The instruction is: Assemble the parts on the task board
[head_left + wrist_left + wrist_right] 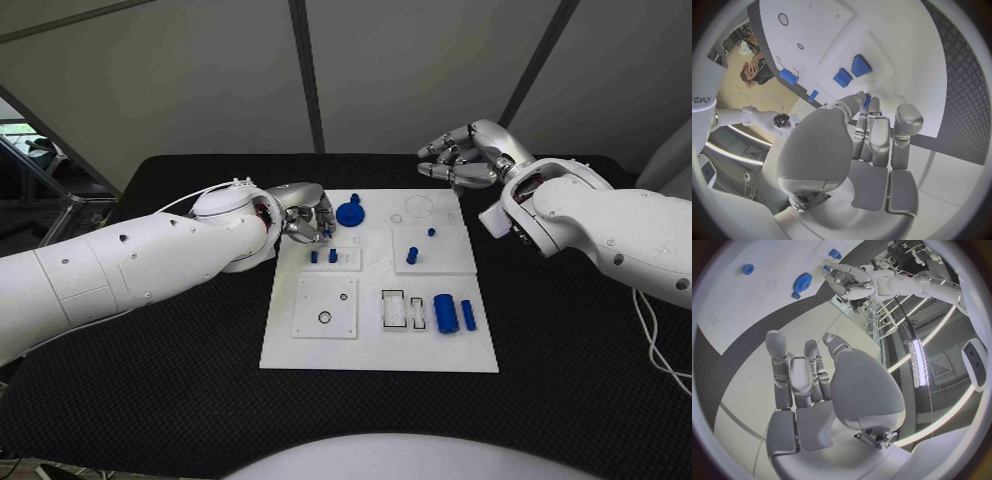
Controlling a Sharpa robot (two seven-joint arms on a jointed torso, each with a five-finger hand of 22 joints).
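The white task board (378,350) lies mid-table. On its far part stand a blue gear (351,214), two short blue pegs (323,256) and a blue post (411,255). Two blue cylinders (454,313) lie at its near right. My left hand (303,222) hovers over the board's far left corner beside the gear. In the left wrist view its thumb and a finger (873,115) pinch a small blue part (867,99), which is mostly hidden. My right hand (459,160) hangs above the board's far edge, fingers loosely apart and nothing in them (811,385).
Black table (173,380) surrounds the board on all sides. The near left plate (326,305) carries a small round hole, and a rectangular slot (392,308) sits beside the cylinders. Both white forearms reach in over the table's left and right sides.
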